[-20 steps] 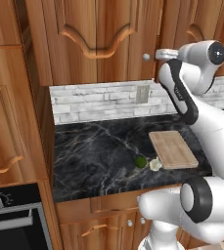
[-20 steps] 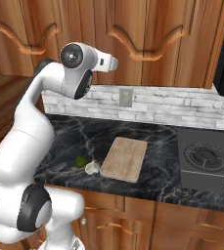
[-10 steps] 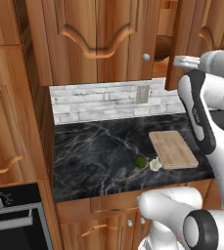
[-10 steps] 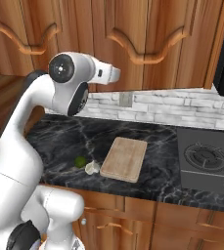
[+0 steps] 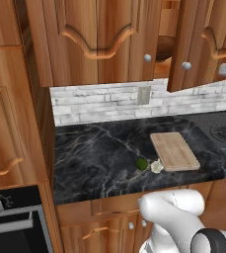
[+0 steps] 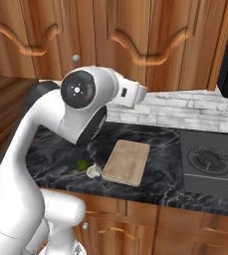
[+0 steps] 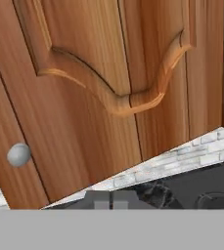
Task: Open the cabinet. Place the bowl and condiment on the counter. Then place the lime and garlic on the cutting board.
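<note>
The upper cabinet's right door [image 5: 199, 43] stands swung partly out, its round knob [image 5: 186, 65] facing the room. In the gap behind it a brown rounded shape on the shelf looks like the bowl [image 5: 166, 47]; the condiment is hidden. A wooden cutting board [image 5: 174, 151] lies on the dark counter, with the green lime [image 5: 142, 163] and pale garlic [image 5: 157, 166] just left of it, off the board. From the right the same board [image 6: 127, 162], lime [image 6: 81, 164] and garlic [image 6: 92, 172] show. My gripper [image 7: 111, 200] is shut on nothing, facing a cabinet door [image 7: 84, 88].
A grey knob [image 7: 19, 154] sits on the door left of my fingertips. A gas stove [image 6: 211, 160] adjoins the counter on the right. A wall outlet [image 5: 143, 95] sits in the white brick backsplash. An oven [image 5: 13, 222] stands low at the left.
The right cabinet door has swung open, baring the shelf. My arm has swept to the right with it, and the gripper has closed with nothing in it.
</note>
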